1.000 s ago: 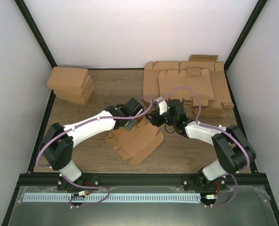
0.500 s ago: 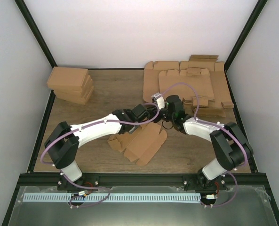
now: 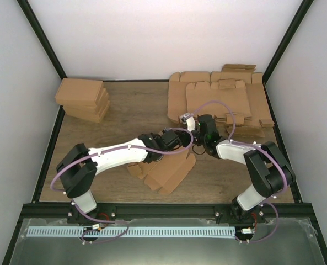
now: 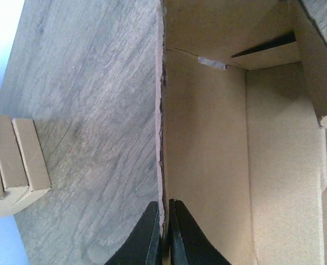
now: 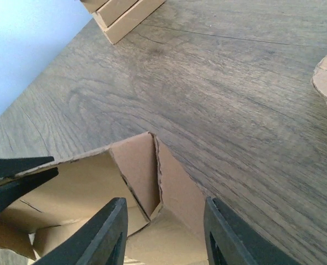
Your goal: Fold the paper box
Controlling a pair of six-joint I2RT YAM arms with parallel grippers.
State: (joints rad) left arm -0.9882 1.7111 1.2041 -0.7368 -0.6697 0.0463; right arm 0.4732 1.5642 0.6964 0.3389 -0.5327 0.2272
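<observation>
Wood-grain table (image 3: 124, 105), white walls (image 3: 152, 38): left fingers (image 4: 144, 242) pinch the paper box (image 4: 207, 165) edge, right fingers (image 5: 105, 234) apart over it

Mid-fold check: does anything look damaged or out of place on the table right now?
Nothing serious. The paper box edge pinched in the left gripper looks rough and slightly frayed in the left wrist view. The flat cardboard sheets at the far right lie fanned and overlapping, not squared.

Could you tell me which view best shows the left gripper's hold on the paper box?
The left wrist view: the left gripper is shut on a paper box edge, close up. The top external view hides the pinch under the arm; the right wrist view shows only dark fingertips at its left.
</observation>
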